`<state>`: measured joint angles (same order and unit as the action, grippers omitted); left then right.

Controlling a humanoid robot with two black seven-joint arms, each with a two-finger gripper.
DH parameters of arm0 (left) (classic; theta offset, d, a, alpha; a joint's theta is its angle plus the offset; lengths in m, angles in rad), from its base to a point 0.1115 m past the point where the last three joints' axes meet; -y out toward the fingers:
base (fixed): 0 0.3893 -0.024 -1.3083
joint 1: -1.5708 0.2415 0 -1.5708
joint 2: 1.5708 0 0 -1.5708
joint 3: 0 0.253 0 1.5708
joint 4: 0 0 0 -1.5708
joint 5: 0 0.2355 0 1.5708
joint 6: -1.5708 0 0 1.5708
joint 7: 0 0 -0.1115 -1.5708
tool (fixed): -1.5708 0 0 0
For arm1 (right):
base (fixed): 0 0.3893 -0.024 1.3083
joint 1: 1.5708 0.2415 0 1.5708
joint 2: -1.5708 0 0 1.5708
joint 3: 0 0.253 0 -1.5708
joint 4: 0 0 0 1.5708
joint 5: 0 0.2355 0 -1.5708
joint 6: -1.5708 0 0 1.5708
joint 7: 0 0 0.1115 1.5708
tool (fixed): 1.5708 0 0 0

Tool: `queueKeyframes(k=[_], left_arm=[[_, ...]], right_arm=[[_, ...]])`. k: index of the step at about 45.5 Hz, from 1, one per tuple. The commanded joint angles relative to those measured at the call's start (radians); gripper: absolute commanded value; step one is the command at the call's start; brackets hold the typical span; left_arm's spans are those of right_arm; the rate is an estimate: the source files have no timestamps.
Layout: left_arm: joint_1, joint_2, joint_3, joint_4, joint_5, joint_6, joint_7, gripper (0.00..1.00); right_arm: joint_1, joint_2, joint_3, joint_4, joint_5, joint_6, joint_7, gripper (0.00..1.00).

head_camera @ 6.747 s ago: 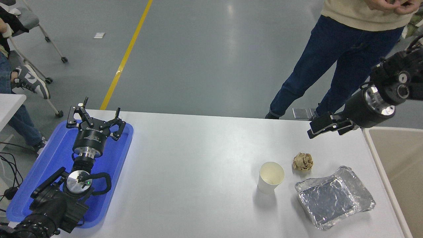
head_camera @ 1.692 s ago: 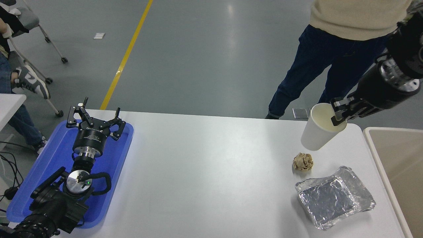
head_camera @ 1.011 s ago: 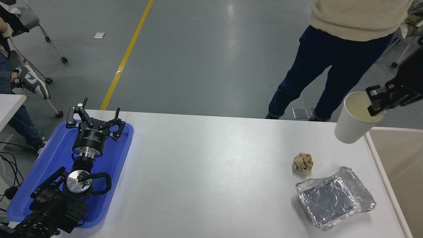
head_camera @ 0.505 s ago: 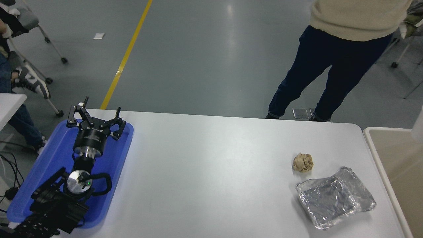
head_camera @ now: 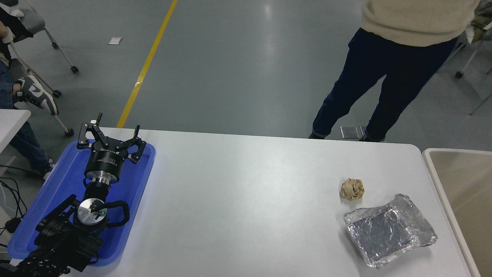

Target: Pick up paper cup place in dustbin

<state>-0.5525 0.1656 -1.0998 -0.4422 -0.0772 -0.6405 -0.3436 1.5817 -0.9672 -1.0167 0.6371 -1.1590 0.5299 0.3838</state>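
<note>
The paper cup is out of view in the head view. The dustbin [head_camera: 440,184] stands at the table's right end, beige with a pale cream rounded rim; only its left part shows. My right arm and gripper are out of the picture. My left gripper [head_camera: 109,135] is parked at the lower left over the blue tray, its fingers [head_camera: 87,132] spread open and empty.
A crumpled tan paper ball [head_camera: 352,188] and a crinkled silver foil tray [head_camera: 389,229] lie on the white table [head_camera: 246,200] near its right end. A blue plastic tray [head_camera: 61,188] lies at the left. A person [head_camera: 388,57] stands at the far side.
My right gripper, shut on the paper cup, carried it up and to the right toward the dustbin, then left the picture. The cup's last white sliver at the right edge is gone now.
</note>
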Motion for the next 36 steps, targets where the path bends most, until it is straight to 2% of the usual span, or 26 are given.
queueKeyframes(k=[1,6,14,26,36], left_arm=[[0.000,0.000,0.000,0.000,-0.001,0.001,0.000,1.00],[0.000,0.000,0.000,0.000,0.001,0.001,0.000,1.00],[0.000,0.000,0.000,-0.001,-0.001,0.001,0.000,1.00],[0.000,0.000,0.000,0.000,-0.001,0.001,-0.002,1.00],[0.000,0.000,0.000,0.000,-0.001,0.002,-0.002,1.00]], right_arm=[[-0.325,0.077,0.041,-0.250,0.133,-0.154,0.020,0.00],[-0.463,0.145,0.040,-0.365,0.263,-0.185,0.021,0.00],[-0.615,0.212,0.041,-0.442,0.400,-0.243,0.018,0.00],[-0.767,0.289,0.052,-0.485,0.539,-0.318,0.003,0.00],[-0.835,0.335,0.093,-0.498,0.575,-0.360,-0.013,0.00]])
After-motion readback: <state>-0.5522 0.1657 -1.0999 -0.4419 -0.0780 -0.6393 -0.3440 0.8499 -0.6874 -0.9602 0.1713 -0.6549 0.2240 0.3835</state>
